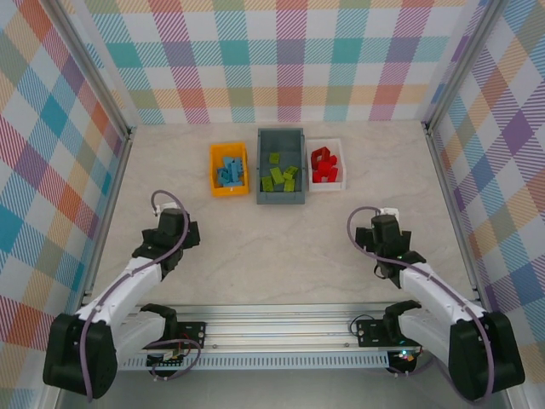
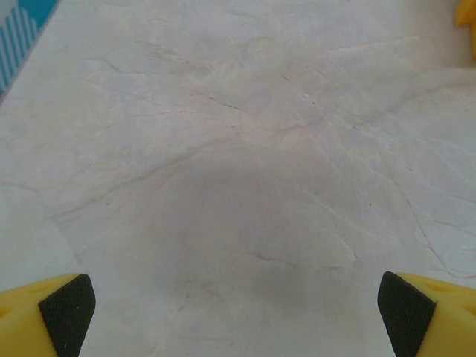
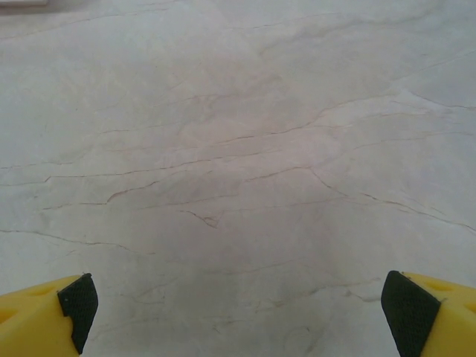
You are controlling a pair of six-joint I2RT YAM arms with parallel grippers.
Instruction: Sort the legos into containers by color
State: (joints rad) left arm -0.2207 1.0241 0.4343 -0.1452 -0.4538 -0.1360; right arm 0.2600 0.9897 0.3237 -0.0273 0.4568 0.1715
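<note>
Legos (image 1: 229, 171) sorted by colour, far side of bench (image 1: 281, 256).
Blue in orange bin (image 1: 229, 192), green in grey bin (image 1: 281, 199), red in white tray (image 1: 326, 187), seemingly unmixed; left pincer (image 2: 236, 301) and right pincer (image 3: 238, 305) gape wide, empty.

**Containers** – three are counted, set in a row toward the far edge of the table (image 1: 255, 247): one orange-yellow bin (image 1: 215, 170), one grey-blue bin (image 1: 281, 140), one white tray (image 1: 325, 187).

**Legos**, by colour:
- green legos (image 1: 279, 175): roughly five are made out in the grey-blue bin
- blue legos (image 1: 229, 171): one heap in the orange-yellow bin, piled too closely to be numbered
- red legos (image 1: 323, 165): one clump in the white tray – likewise not separable

**Arms** – two are counted at the near edge, one left arm (image 1: 136, 274) and one right arm (image 1: 427, 286).
</note>
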